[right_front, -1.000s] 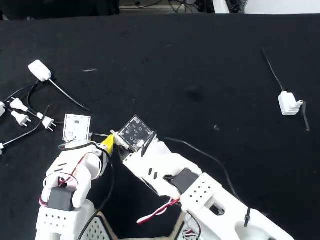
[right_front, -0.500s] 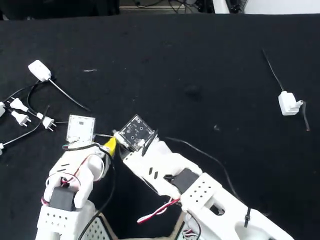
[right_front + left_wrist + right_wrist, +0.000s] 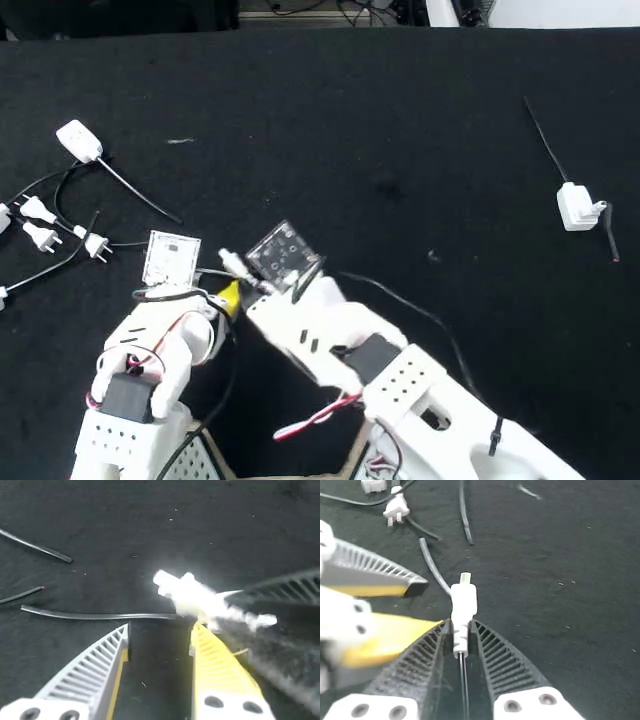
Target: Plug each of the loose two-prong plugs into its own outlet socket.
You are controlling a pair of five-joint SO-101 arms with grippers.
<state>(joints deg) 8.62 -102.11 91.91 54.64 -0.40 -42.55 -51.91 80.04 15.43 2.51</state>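
Plug [image 3: 463, 600] clamped tight in right gripper [image 3: 461, 626], near-left of table centre, prongs pointing left. Over the last second it rose slightly toward the far side, and the left arm slid right alongside. Left gripper [image 3: 160, 630] fingers apart, empty, just beside the plug. My read: still repositioning, insertion not started.

both arms are white plastic with blocky shells. the left arm [image 3: 165, 335] carries a black motor block [image 3: 122, 396] and thin red and black cables [image 3: 150, 345]. its base has a grid of small holes. the left gripper [image 3: 160, 630] has 1 grey ribbed finger [image 3: 95, 672] and 1 yellow finger [image 3: 220, 675] (each with 2 screw holes at the root). the right arm [image 3: 320, 325] trails a red-and-white cable [image 3: 310, 425], and the right gripper [image 3: 461, 625] has 2 dark ribbed fingers [image 3: 415, 670] on white mounts.
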